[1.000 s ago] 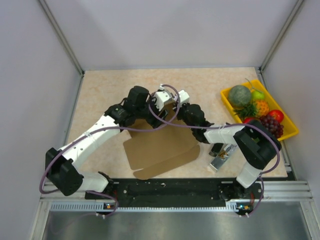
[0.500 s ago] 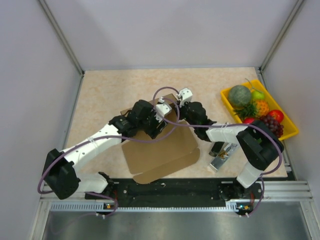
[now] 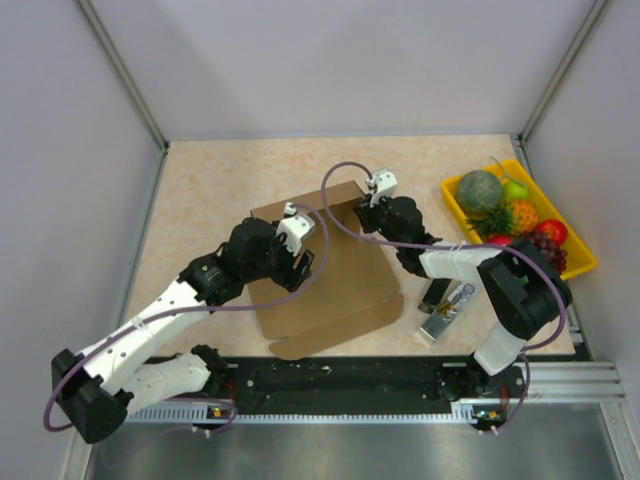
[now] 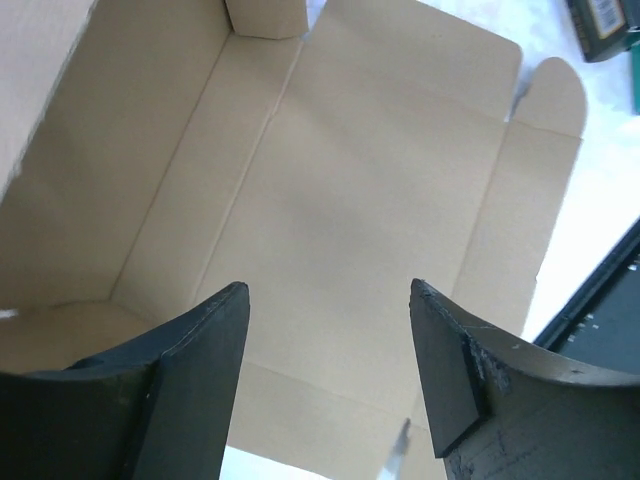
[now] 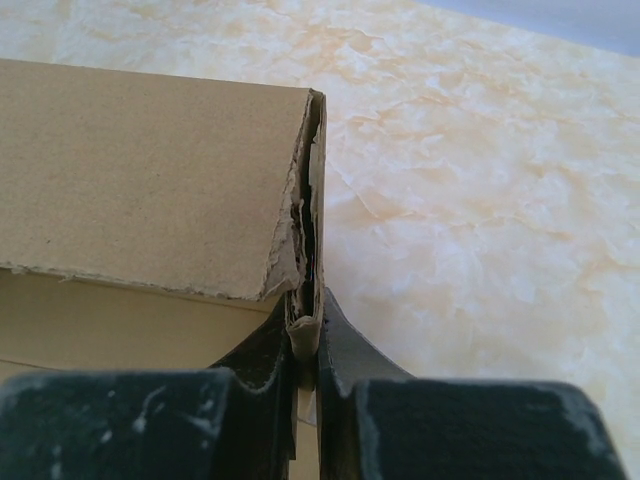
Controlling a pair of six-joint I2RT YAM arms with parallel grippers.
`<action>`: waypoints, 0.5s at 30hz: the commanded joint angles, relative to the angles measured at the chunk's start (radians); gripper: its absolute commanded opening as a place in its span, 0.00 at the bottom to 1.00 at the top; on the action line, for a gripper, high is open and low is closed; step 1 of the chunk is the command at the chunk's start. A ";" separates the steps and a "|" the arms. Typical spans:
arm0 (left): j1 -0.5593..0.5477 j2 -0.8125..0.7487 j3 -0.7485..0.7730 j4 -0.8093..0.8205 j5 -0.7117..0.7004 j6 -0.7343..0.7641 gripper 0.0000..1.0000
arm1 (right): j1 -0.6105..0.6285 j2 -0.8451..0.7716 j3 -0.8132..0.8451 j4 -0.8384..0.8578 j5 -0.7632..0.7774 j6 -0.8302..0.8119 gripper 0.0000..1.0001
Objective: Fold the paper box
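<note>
Bright, even overhead light; soft shadows.
The top view is sharp, the paper box (image 3: 340, 290) barely shadowing; the left wrist view bleaches the table (image 4: 600, 200) white.

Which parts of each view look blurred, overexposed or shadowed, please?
Top external: even light, sharp, no glare on the paper box. Left wrist: the left gripper is dark and soft, the table beyond bleached white. Right wrist: the right gripper is blurred up close, the box's pinched edge crisp.
</note>
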 commanded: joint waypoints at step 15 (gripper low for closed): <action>0.378 -0.305 -0.024 0.100 -0.241 -0.477 0.91 | -0.035 -0.028 0.005 0.017 -0.033 -0.063 0.01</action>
